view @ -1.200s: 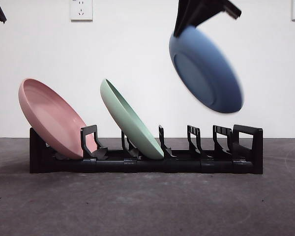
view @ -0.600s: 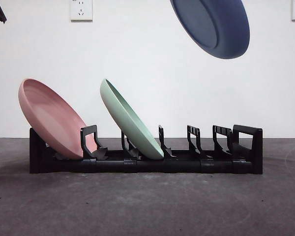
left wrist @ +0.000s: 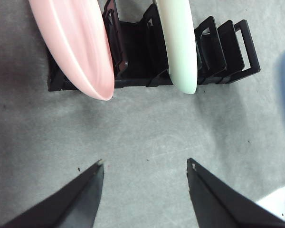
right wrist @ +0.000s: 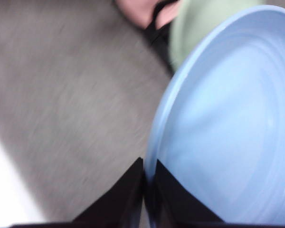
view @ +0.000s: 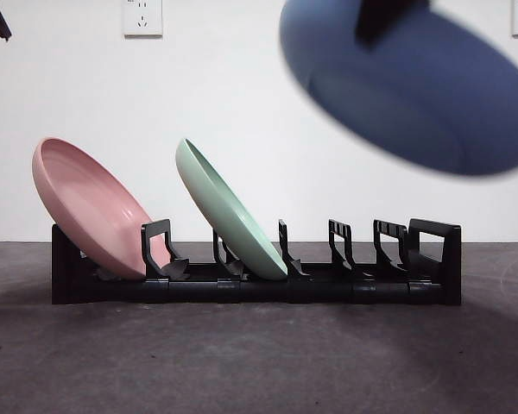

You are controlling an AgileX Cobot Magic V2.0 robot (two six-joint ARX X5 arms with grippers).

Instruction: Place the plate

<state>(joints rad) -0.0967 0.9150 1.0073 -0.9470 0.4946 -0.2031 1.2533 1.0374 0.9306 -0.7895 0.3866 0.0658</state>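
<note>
While my right pincer [right wrist: 149, 183] has its two jaws squeezed nearly together on the rim of the blue plate [right wrist: 223, 123], the plate itself hangs up in the air, tilted, above the right end of the black rack [view: 259, 280] and not touching it. From the front it's just a big blurry blue shape [view: 397, 86] with a dark bit of my arm over the top, so you can't see the grip there; only my right wrist cam shows the jaws pinching the edge. My left pincer [left wrist: 145, 166] is wide open, holding nothing, hovering over bare grey table [left wrist: 147, 137] near the rack. Its cam looks down on the pink plate [left wrist: 76, 42] and green plate [left wrist: 178, 42] leaning in their slots, with the slots past the green one free.
</note>
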